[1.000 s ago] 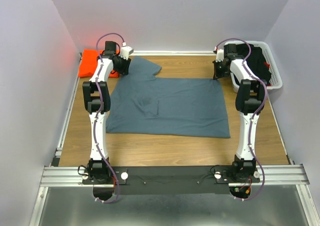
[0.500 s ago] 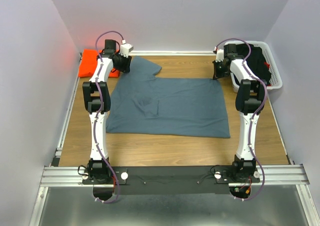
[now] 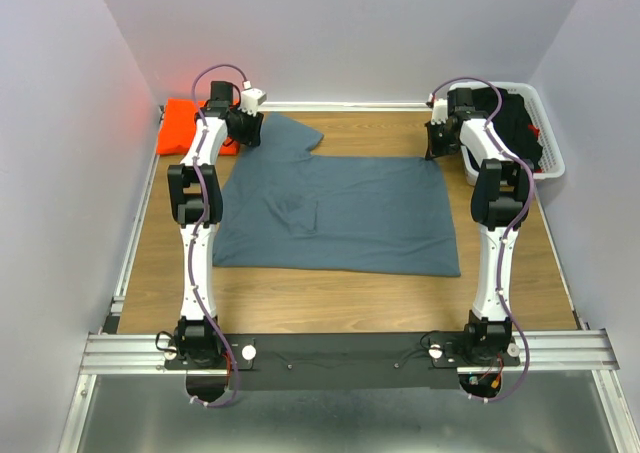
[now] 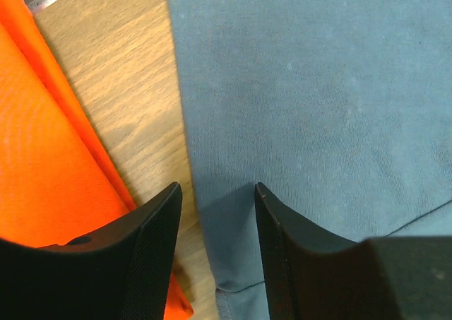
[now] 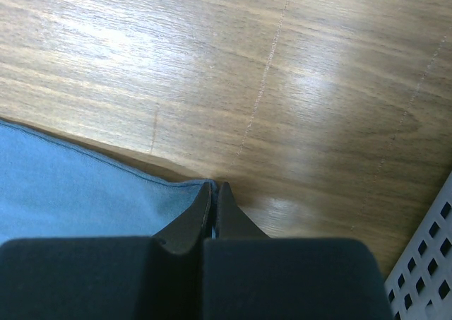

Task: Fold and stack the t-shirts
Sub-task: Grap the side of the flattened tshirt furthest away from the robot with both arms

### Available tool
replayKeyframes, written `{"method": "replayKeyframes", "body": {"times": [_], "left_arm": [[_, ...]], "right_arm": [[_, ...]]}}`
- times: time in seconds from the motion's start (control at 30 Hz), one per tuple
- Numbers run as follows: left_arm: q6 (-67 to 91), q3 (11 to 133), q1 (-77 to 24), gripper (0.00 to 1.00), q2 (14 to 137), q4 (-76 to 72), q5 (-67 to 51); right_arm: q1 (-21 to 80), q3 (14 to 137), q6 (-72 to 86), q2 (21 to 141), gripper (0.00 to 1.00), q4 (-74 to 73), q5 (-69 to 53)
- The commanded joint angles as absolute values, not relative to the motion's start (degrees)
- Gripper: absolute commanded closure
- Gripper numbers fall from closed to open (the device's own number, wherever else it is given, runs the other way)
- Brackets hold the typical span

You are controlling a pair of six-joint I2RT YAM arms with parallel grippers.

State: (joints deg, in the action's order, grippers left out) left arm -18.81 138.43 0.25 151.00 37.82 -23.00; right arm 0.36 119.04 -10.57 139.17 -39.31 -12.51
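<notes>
Top external: blue-grey t-shirt [image 3: 340, 213] lies spread flat mid-table, one sleeve poking out at the far left. Orange t-shirt [image 3: 180, 123] is folded flat in the far-left corner, just beside that sleeve but not touching it. White basket [image 3: 552, 161] sits far right with dark stuff in it, not relevant.

Left gripper [image 4: 215, 221]: jaws apart, low over the blue shirt's left edge. One finger is on the wood/orange side and the other is over blue cloth. Nothing grasped. Can't tell if the tips touch the table [image 3: 330, 293].

Right gripper [image 5: 213, 196]: fingers pressed together right at the shirt's far-right corner. The hem runs into the tips, so it looks pinched on that corner. How much cloth it has is hidden.

Handling, my read:
- Thin knit, light and fully limp, so it won't hold shape. It'll sag and drag between two grasp points.
- Friction on the wood looks moderate, so a dragged fold could wrinkle or pull the near hem along.
- Grab at edges and corners, where a single layer can be scooped. The flat middle gives the fingers nothing to bite.
- The left finger sits close to the orange cloth, so there's a risk of catching both shirts when it closes.
- For an even fold, both far corners should lift together.
</notes>
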Motion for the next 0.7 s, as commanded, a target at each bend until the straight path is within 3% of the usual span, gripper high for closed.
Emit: {"method": "replayKeyframes", "body": {"times": [0.0, 0.23, 0.37, 0.67], "left_arm": [[-18.37, 139.66, 0.17, 0.50, 153.72, 40.52, -23.64], [-20.92, 138.61, -2.02, 0.74, 152.58, 41.31, -23.03], [-20.74, 137.56, -2.02, 0.99, 150.56, 39.04, -21.45], [-21.01, 130.27, -0.44, 1.00, 141.43, 32.53, -23.72]], "right_arm": [[0.44, 118.48, -11.07, 140.80, 0.99, -43.24, -13.01], [0.44, 119.18, -10.90, 140.54, 0.99, -43.24, -13.45], [0.44, 119.18, -10.99, 139.57, 0.99, -43.15, -13.54], [0.44, 118.57, -11.78, 136.23, 1.00, -42.98, -12.57]]}}
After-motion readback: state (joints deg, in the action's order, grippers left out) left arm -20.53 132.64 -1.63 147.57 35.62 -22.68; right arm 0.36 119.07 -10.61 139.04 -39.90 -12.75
